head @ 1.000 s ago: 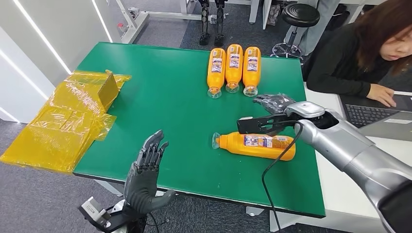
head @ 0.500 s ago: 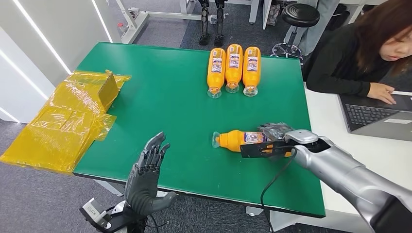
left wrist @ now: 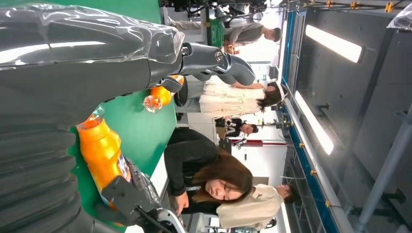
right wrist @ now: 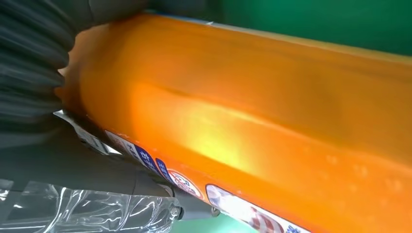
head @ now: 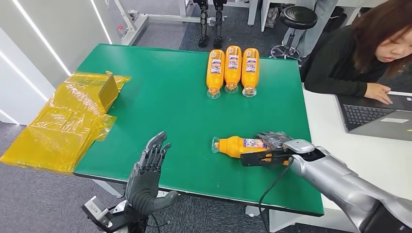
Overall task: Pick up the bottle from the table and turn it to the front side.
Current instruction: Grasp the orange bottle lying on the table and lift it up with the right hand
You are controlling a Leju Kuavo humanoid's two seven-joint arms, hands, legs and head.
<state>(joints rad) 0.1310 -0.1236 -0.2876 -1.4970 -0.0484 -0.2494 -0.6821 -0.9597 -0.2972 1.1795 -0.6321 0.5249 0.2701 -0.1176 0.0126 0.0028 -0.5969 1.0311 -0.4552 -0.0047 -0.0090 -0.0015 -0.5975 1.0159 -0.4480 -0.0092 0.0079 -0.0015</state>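
Bottle: orange bottle lies on its side on the green table, near the front-right edge, clear cap end pointing twd the robot's left, label facing up. Wrist view of the right arm has its orange body pressed close agst the cam, label strip along one side.

Right hand: right hand sits over the base half of the bottle, dark fingers draped across it, wrist + black cam bracket low over the table. Fingers seem wrapped on the bottle, which is on the table surface as far as I can tell; hand clamped on it.

Left hand: left hand raised at the front table edge, well apart from the bottle, fingers straight and spread, holding nothing.

Around: three more orange bottles lie side by side at the far edge, touching, caps twd the robot, well apart from the held one. Yellow plastic wrap w/ a small box shape on the left table corner, spilling off the side. Only the bottle's cap-end half lies betw. the two hands on the green.

Person: seated at the white desk just right of the table, hand by a laptop. Black stool behind.

Obstructing: only the robot's own right hand + bracket, hiding the bottle's base end.
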